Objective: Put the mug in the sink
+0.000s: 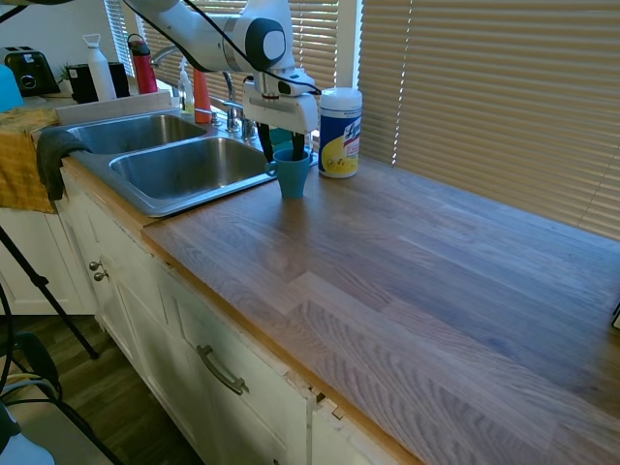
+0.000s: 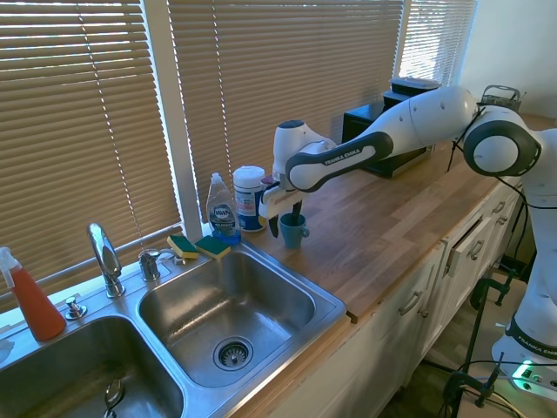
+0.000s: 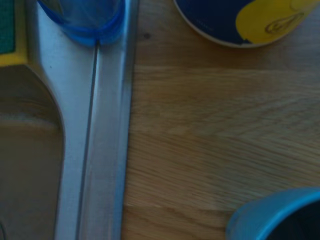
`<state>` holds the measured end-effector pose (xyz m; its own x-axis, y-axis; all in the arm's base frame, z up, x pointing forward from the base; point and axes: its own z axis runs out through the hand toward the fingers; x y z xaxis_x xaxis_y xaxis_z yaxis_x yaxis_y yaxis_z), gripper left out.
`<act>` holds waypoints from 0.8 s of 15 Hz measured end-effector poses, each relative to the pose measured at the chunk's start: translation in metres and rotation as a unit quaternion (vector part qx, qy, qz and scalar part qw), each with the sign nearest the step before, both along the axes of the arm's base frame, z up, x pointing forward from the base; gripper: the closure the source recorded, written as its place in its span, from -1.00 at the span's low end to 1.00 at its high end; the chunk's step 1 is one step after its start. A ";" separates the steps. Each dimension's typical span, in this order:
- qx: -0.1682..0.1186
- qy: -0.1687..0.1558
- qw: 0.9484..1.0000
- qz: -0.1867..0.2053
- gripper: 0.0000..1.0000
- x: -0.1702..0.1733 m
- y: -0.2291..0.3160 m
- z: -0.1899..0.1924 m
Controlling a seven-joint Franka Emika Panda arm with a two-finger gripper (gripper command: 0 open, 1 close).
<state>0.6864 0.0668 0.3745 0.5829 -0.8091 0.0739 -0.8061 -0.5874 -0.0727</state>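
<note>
The claw (image 1: 282, 145) points straight down with its fingers apart, straddling the rim of the mug (image 1: 293, 172), one finger inside and one outside. The mug stands upright on the table (image 1: 417, 281), directly beneath the claw. The sink (image 1: 184, 170) lies just beside it, on the mug's handle side.

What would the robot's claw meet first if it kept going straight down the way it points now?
The claw points straight down at the blue mug, so it would probably meet the mug's rim or inside first, then the wooden counter beneath. Exact depth is unclear.
</note>
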 end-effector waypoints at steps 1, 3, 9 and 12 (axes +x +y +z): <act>0.002 0.004 1.000 -0.001 1.00 0.000 0.000 -0.005; 0.007 0.009 1.000 -0.004 1.00 0.001 0.000 -0.012; 0.010 0.013 1.000 -0.005 1.00 0.000 0.003 -0.017; 0.011 0.013 1.000 -0.003 1.00 -0.001 0.006 -0.018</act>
